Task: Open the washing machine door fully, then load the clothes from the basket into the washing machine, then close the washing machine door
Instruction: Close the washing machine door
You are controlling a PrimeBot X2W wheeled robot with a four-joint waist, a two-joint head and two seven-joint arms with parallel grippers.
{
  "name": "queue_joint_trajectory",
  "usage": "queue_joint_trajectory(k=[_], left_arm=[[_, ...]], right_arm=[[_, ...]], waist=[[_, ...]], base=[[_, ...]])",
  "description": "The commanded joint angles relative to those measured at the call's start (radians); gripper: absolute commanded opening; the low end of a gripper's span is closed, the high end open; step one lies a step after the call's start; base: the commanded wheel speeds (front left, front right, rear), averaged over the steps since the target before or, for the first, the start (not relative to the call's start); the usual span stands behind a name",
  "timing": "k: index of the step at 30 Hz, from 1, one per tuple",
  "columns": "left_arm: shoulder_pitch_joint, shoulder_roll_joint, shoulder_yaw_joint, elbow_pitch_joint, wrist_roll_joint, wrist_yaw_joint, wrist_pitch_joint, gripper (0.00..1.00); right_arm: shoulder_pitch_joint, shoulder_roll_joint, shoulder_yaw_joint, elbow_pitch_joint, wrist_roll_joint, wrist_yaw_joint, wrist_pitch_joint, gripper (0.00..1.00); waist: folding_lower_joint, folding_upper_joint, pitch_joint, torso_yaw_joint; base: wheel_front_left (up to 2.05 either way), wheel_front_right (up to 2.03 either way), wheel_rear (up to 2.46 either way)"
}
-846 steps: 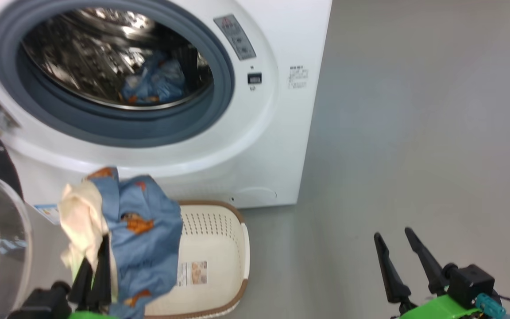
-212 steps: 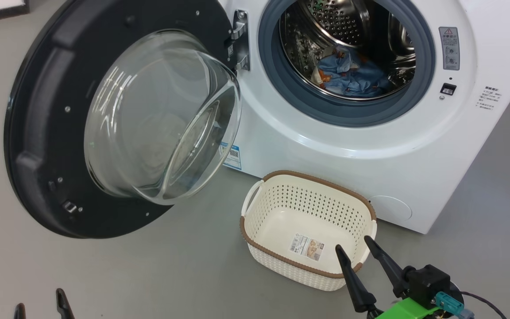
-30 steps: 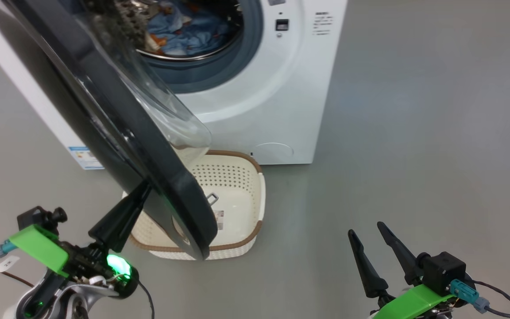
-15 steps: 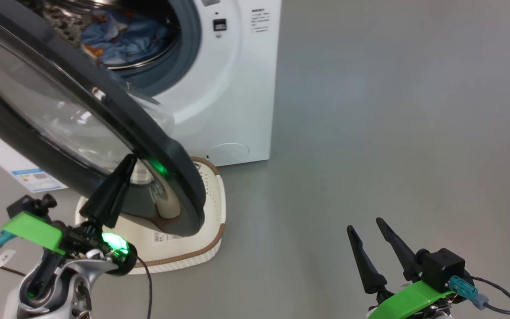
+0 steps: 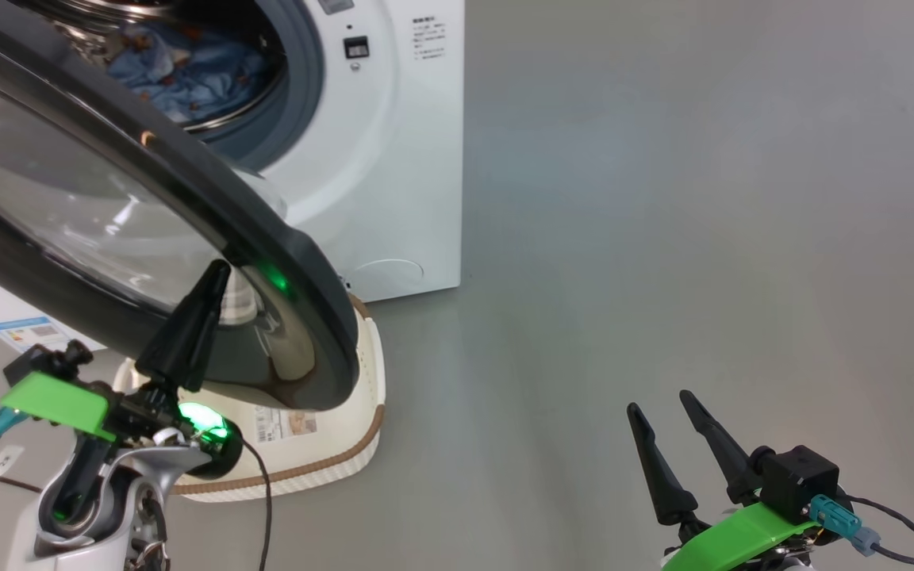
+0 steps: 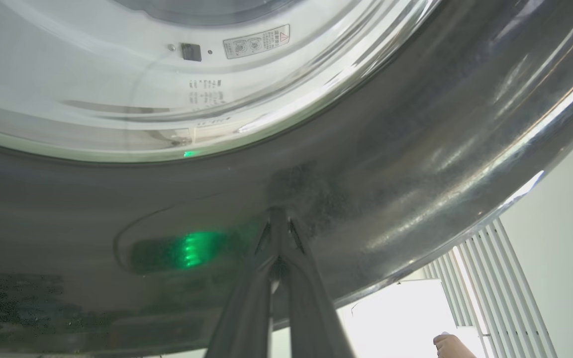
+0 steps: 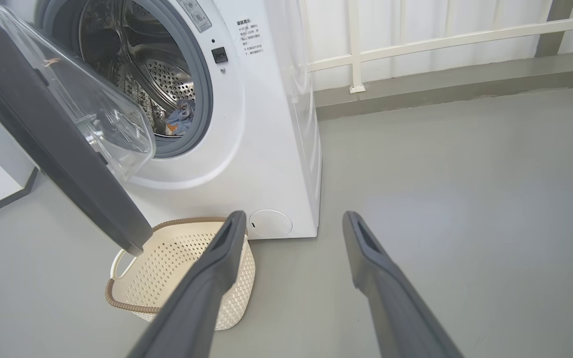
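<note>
Head view: the washing machine door (image 5: 298, 270) stands half-swung at ten o'clock. The left gripper (image 5: 216, 272), fingers pinched together and holding nothing, touches its glossy outer face at nine o'clock. The clothes (image 5: 187, 71) lie in the washing machine (image 5: 401, 159) drum at eleven o'clock, and the basket (image 5: 367, 373) sits under the door's lower edge. The right gripper (image 5: 658, 401) hangs spread wide and empty at five o'clock.

Left wrist view: the pinched tips meet the door's dark ring.

Right wrist view: the basket is at seven o'clock and the door at ten.
</note>
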State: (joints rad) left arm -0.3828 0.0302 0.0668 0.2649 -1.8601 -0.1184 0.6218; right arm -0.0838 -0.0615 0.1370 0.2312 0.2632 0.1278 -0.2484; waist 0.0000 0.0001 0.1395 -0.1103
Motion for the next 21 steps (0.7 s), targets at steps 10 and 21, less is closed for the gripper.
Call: queue_joint_trajectory(k=[10, 21], left_arm=[[0.065, 0.020, 0.067, -0.058, 0.009, -0.012, -0.048, 0.00], [0.192, 0.020, 0.071, -0.137, 0.007, -0.012, -0.151, 0.00]], right_arm=[[-0.012, 0.008, 0.020, -0.017, 0.018, 0.003, -0.013, 1.00], [0.004, 0.010, 0.020, -0.012, 0.025, 0.003, -0.013, 1.00]], waist=[[0.0000, -0.0001, -0.044, 0.058], [0.0000, -0.0001, -0.085, 0.097]], base=[[0.00, 0.00, 0.00], [0.00, 0.00, 0.00]])
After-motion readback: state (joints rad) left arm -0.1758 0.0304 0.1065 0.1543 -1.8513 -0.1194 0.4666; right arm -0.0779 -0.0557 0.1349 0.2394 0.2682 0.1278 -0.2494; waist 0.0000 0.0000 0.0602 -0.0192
